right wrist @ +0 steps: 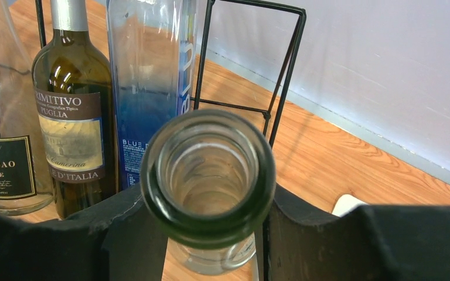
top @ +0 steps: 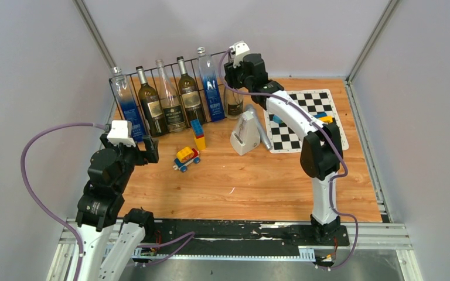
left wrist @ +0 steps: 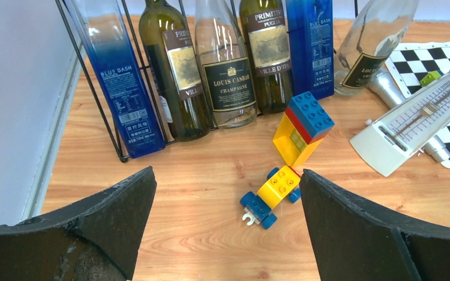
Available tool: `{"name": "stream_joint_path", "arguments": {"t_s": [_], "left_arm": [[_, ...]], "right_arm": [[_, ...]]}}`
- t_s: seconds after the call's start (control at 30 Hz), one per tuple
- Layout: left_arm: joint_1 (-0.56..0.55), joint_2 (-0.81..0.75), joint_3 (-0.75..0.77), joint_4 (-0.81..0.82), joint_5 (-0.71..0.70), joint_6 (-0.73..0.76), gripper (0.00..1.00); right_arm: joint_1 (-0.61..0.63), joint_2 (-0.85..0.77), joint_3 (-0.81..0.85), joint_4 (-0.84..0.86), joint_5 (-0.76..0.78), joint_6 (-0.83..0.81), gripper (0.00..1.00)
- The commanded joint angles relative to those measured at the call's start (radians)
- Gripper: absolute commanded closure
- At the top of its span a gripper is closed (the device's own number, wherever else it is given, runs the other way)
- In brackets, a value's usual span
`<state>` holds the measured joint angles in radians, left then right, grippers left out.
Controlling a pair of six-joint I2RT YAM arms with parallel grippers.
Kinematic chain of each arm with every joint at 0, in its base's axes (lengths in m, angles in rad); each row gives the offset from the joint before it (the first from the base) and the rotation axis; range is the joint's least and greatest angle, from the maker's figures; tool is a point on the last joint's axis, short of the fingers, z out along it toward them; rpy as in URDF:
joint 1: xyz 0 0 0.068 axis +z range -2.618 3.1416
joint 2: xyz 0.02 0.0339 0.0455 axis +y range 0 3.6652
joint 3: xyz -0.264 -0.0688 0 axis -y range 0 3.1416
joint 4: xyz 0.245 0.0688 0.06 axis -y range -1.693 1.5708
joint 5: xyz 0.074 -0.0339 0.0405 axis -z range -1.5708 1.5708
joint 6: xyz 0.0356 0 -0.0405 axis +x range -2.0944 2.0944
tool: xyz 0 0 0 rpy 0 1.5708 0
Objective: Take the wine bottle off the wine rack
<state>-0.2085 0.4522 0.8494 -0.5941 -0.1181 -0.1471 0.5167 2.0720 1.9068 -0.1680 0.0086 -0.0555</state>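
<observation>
The black wire wine rack (top: 130,75) stands at the back left and holds several bottles. It also shows in the left wrist view (left wrist: 92,88) and the right wrist view (right wrist: 296,35). My right gripper (top: 233,76) is shut on the neck of a clear wine bottle (top: 233,106) at the rack's right end. The bottle leans, seen from the left wrist (left wrist: 375,41). Its open mouth (right wrist: 211,231) fills the right wrist view between my fingers (right wrist: 123,234). I cannot tell whether its base is inside the end slot. My left gripper (top: 150,146) (left wrist: 227,175) is open and empty above the table.
A yellow and blue toy car (top: 186,158) (left wrist: 269,196) and a stacked block tower (top: 198,134) (left wrist: 302,126) lie in front of the rack. A white metronome (top: 245,137) (left wrist: 410,123) and a silver cylinder (top: 262,133) sit beside the chessboard mat (top: 310,117).
</observation>
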Motion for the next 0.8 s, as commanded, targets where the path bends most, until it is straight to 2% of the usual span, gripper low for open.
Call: {"name": "stream_joint_path", "arguments": {"t_s": [0.0,0.27,0.77], "left_arm": [[-0.002,-0.006,-0.004,0.033,-0.011,0.018,0.0],[-0.002,-0.004,-0.004,0.031,-0.015,0.018,0.0],[-0.002,-0.007,-0.005,0.032,-0.017,0.02,0.0]], "right_arm": [[0.014,-0.151,0.015,0.199,0.044,-0.04,1.0],[0.046,-0.206,-0.061,0.264,0.094,-0.096,1.0],[0.102,-0.265,-0.043,0.267,0.142,-0.183,1.0]]}}
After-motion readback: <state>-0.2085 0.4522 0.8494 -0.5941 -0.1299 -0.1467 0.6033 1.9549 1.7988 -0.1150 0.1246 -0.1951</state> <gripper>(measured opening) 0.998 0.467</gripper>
